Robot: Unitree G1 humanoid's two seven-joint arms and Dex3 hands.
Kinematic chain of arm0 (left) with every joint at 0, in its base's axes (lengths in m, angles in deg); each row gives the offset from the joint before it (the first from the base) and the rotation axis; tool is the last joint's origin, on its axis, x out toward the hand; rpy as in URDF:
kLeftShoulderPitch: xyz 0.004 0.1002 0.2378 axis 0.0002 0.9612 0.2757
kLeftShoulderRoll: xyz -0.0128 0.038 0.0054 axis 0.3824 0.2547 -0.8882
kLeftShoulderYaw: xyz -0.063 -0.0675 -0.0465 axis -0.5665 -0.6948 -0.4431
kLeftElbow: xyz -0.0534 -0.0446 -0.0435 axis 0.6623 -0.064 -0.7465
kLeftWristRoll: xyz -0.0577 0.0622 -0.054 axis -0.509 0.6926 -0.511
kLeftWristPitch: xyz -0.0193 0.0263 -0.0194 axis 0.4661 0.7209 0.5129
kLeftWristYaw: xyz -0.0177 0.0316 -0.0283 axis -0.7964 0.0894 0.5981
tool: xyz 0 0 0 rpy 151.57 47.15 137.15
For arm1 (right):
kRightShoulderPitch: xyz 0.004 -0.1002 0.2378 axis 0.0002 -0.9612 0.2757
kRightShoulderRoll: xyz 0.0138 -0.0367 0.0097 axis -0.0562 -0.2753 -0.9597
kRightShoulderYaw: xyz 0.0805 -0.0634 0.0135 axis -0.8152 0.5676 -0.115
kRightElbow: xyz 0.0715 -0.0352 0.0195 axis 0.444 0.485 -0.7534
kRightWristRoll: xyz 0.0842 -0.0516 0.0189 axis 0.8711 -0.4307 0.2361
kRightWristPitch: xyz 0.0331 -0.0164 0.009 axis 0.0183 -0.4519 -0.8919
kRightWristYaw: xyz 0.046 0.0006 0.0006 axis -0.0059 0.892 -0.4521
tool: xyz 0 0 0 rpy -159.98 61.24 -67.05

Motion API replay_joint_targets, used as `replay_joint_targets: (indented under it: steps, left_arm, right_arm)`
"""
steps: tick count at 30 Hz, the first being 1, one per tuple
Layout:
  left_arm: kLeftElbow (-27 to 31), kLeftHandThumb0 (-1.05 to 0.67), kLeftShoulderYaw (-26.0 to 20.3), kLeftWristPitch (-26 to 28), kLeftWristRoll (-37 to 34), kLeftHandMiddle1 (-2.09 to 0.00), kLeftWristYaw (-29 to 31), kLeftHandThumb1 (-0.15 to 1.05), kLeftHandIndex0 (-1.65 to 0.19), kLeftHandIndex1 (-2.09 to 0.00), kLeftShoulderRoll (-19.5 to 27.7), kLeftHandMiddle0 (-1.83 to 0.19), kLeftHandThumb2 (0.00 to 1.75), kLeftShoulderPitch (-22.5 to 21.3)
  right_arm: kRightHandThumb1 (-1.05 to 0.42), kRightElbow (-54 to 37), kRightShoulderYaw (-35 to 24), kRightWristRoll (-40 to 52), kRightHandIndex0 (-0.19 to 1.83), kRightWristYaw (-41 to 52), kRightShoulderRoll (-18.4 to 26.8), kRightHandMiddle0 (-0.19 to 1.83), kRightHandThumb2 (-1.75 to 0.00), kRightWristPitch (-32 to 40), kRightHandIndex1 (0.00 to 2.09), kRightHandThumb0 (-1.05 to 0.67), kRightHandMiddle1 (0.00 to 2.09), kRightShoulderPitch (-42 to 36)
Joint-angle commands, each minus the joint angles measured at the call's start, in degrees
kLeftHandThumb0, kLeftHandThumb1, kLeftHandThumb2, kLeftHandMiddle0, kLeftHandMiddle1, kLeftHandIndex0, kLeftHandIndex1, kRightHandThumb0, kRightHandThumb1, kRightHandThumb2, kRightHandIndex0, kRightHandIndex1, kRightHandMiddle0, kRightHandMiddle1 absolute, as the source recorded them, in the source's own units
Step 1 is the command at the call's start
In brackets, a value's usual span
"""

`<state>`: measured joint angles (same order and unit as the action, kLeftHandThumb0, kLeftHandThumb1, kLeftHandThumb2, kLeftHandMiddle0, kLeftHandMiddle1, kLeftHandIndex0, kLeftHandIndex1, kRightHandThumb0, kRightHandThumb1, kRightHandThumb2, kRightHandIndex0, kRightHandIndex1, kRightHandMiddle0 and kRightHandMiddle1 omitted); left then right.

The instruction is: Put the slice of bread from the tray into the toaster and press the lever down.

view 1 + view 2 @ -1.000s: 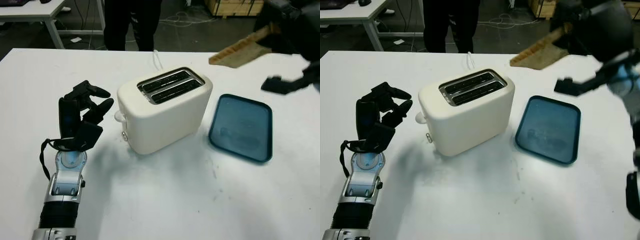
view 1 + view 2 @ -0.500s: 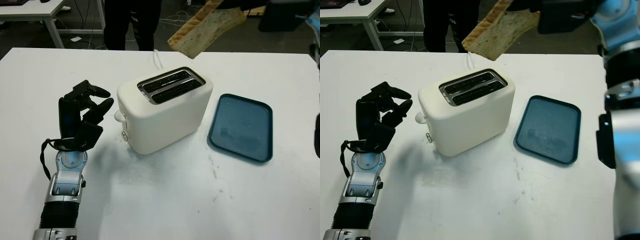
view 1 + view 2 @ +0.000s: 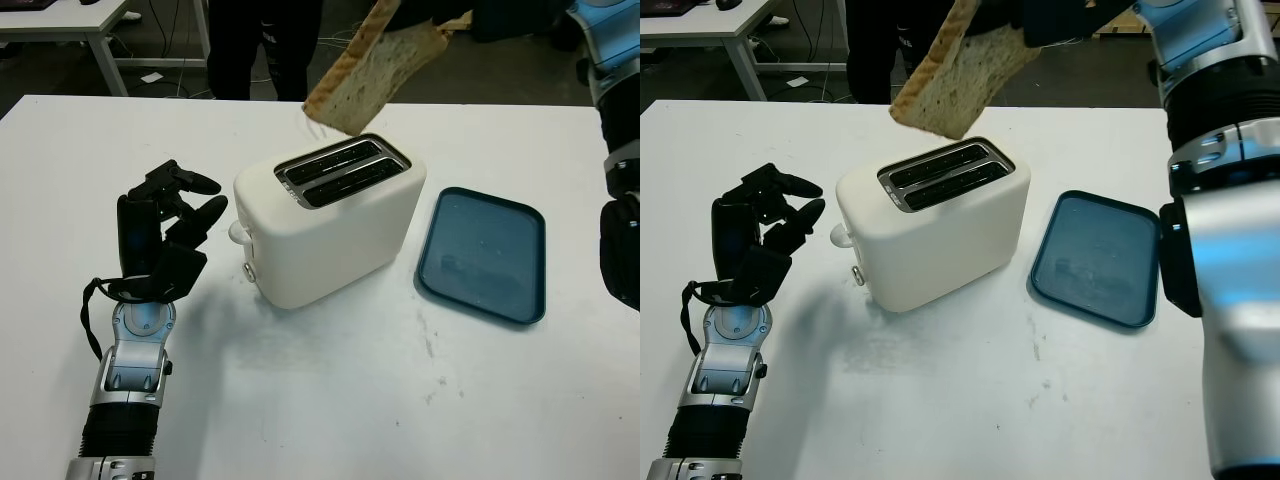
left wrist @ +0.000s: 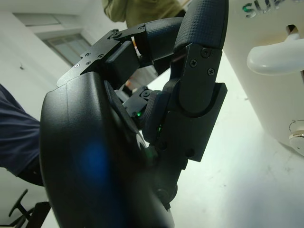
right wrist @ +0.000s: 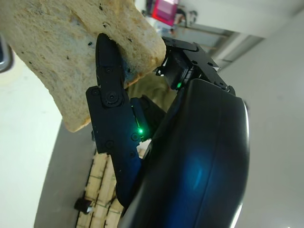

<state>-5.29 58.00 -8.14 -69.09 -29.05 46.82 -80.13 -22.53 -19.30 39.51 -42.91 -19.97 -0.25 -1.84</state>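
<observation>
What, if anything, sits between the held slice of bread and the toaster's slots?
Nothing visible does. The right hand holds the slice of bread tilted in the air just above the toaster, whose two slots are open and uncovered. The left hand is beside the toaster, curled, holding nothing.

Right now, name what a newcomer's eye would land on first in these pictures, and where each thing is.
First, the slice of bread, held tilted in the air by the right hand just above the slots of the white toaster at mid-table. Next, the blue tray, bare, lying to the toaster's right. Last, the black left hand, fingers curled and holding nothing, upright beside the toaster's lever end.
</observation>
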Motion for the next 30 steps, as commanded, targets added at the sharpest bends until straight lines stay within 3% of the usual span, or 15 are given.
replay_joint_targets:
  steps: [1,12,24,30]
  left_arm:
    - [0.26,-0.95,-0.17,-0.42,-0.1,-1.48,-0.35,0.92,-0.85,-1.04,-0.05,-1.02,0.13,0.56]
    - [0.59,-0.94,-0.16,0.2,0.13,-1.49,-0.31,0.92,-0.84,-1.04,-0.04,-1.03,0.13,0.68]
    - [-0.05,-0.92,-0.25,-0.75,0.11,-1.48,-0.81,0.92,-0.85,-1.04,-0.11,-1.02,0.11,0.92]
    - [-0.31,-0.93,-0.37,-1.11,-0.29,-1.48,-0.92,0.92,-0.85,-1.04,-0.07,-1.02,0.11,0.92]
  right_arm:
    - [-0.92,-2.5,0.89,-1.04,1.14,0.57,0.22,0.92,-0.2,2.76,1.75,-0.46,1.75,1.35]
    - [-0.92,-16.36,1.13,-1.81,1.12,6.3,1.68,0.89,-0.21,19.45,1.75,-0.4,1.75,-2.19]
    - [-0.92,-22.8,-0.24,0.46,1.08,11.22,4.14,0.85,-0.24,25.67,1.75,-0.43,1.75,-4.39]
    - [-0.92,-28.09,-1.5,2.22,1.02,13.97,5.79,0.79,-0.25,28.33,1.75,-0.34,1.75,-8.85]
